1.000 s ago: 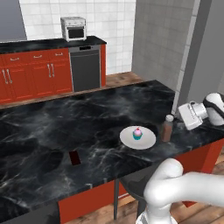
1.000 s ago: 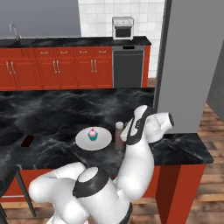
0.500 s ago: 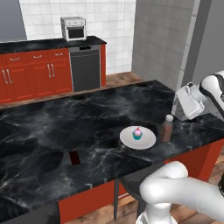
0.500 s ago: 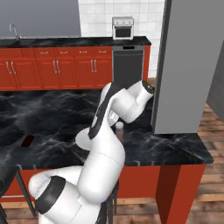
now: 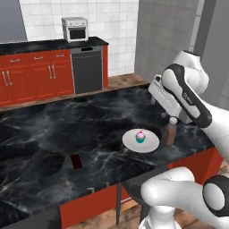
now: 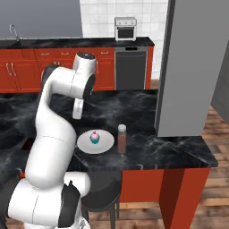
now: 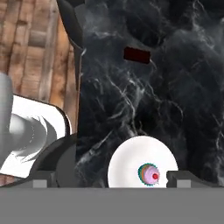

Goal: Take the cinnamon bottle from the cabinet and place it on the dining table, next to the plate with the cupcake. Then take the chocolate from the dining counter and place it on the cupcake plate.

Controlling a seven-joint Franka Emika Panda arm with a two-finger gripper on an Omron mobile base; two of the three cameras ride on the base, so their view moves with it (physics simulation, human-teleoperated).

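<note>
Gripper (image 7: 107,181) open, empty, above plate (image 7: 127,168) at frame bottom; cupcake (image 7: 149,175) centered; chocolate (image 7: 137,55) upper middle; cinnamon bottle (image 5: 171,133) right of plate.

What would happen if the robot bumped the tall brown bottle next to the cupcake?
The cinnamon bottle looks tall and narrow, standing upright, so it would probably tip easily. Being round, it might then roll on the smooth counter, maybe toward the plate.

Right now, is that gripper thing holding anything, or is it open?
Gripper: open, holding nothing; its fingertips stand wide apart above the plate with the cupcake.
</note>
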